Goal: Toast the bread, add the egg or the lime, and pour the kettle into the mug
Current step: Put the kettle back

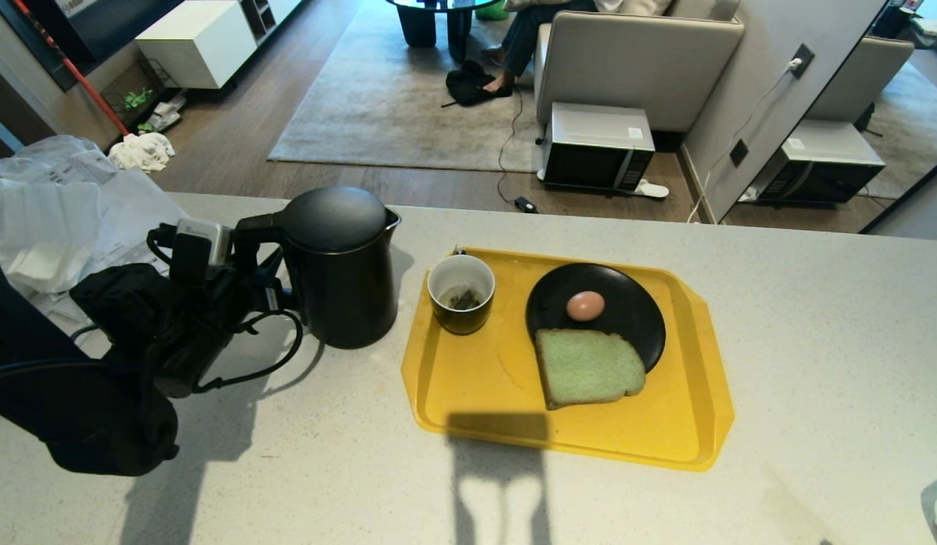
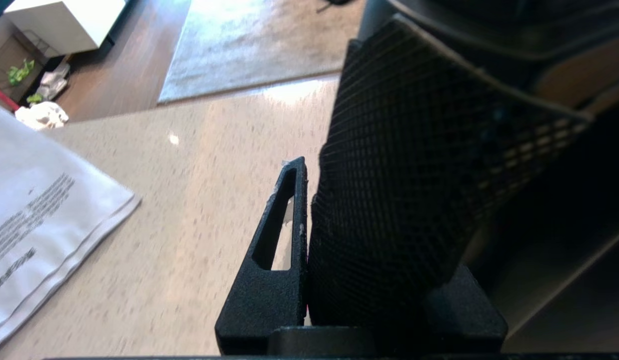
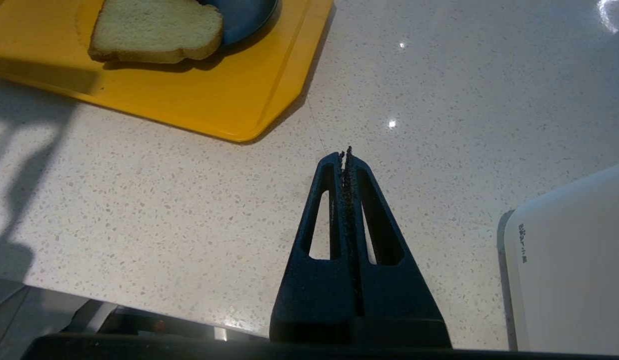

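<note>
Left gripper (image 1: 249,261) clamped on the kettle (image 1: 340,269) handle, at 9 o'clock of the mug (image 1: 461,294). Bread (image 1: 588,369) lying at 6 o'clock of the plate (image 1: 627,299). Right gripper (image 3: 345,155) pressed closed over the counter (image 3: 164,200).

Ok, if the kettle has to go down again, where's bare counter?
Free: the counter right of the yellow tray, and the strip in front of it. Crowded: left of the kettle, where the left gripper sits at its handle beside papers. The tray holds the mug, plate, egg and bread.
</note>
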Controlling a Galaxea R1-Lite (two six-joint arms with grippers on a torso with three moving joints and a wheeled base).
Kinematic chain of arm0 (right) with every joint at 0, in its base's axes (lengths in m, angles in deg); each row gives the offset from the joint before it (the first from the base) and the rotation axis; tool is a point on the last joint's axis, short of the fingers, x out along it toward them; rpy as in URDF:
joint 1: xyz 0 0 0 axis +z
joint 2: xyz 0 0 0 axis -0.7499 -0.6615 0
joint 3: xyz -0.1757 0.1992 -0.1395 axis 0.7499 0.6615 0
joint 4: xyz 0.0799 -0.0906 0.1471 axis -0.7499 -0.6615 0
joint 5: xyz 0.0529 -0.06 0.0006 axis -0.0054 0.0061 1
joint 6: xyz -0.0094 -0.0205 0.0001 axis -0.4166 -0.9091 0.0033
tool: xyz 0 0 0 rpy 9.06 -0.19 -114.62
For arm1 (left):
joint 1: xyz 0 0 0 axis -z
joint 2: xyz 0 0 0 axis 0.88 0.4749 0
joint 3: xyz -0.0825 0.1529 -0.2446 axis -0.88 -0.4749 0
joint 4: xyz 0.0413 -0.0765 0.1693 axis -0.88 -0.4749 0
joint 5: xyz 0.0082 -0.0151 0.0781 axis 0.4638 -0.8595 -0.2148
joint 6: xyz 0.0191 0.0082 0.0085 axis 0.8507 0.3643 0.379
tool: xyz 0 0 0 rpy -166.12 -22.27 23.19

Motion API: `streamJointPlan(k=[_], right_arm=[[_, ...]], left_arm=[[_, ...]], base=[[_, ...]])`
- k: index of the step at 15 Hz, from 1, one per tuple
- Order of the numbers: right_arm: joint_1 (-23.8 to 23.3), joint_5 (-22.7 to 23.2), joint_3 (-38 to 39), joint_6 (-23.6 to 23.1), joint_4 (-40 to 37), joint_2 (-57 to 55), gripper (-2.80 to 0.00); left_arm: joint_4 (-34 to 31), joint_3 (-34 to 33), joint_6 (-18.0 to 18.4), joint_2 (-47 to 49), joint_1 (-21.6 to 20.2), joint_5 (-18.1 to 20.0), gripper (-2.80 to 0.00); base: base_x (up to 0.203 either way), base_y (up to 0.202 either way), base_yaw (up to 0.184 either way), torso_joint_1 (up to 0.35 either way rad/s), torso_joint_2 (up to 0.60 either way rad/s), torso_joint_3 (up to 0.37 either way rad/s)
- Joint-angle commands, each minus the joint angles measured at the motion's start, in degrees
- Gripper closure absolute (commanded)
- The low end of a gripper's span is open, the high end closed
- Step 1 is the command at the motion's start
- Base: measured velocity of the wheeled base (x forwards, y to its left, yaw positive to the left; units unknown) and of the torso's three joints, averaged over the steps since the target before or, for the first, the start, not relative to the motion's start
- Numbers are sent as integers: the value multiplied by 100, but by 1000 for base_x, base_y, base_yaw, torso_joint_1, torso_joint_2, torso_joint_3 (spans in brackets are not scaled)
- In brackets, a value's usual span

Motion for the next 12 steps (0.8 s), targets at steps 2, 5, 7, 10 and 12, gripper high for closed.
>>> streamJointPlan(k=[2,5,7,10,12], right_arm=[[2,7,9,-4,4,0,0],[2,7,9,-4,4,0,0],[2,7,9,-4,4,0,0],[2,7,9,-4,4,0,0],[2,7,9,-4,4,-9,0]], left_arm=[[34,-355,170,-110,-156,-12,0],[34,-485,191,-110,-252,-25,0],[34,-467,191,-127,-321,-17,0],[34,-477,183,-154,-382,-8,0],[34,-476,184,-164,-382,-17,0]], base=[[0,0,0,0,0,0],[0,0,0,0,0,0],[0,0,0,0,0,0],[0,0,0,0,0,0],[0,0,0,0,0,0]])
